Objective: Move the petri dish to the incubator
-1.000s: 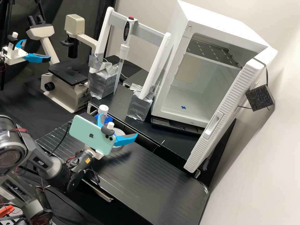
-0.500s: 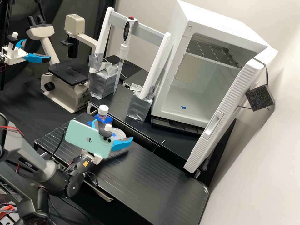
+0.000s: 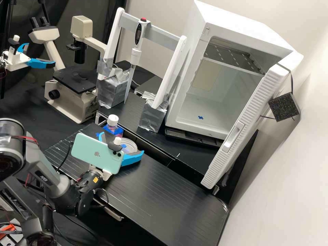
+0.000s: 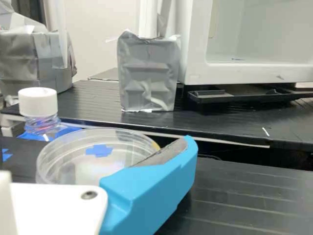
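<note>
The jaws stand wide with the petri dish [image 3: 130, 145] between them on the grooved black worktop [image 3: 171, 194], just beside a white-capped bottle [image 3: 112, 120], so the approach looks nearly done, while closing, lifting and carrying the dish into the open incubator [image 3: 235, 25] are left. Beyond, a higher black surface [image 3: 191, 153] runs under a pipette [image 3: 136, 56], with a microscope [image 3: 81, 25] by dark drapes and a pale wall [image 3: 290, 191] beside the incubator.

A clear, round petri dish [image 4: 80, 169] lay flat, a blue cross-shaped mark [image 4: 99, 150] inside its outline — one blue finger [image 4: 149, 188] was at its near right. Farther left stood a white-capped bottle [image 4: 38, 104]; beyond, a silver-wrapped block [image 4: 147, 81] — far right, the white incubator [image 4: 196, 44].
</note>
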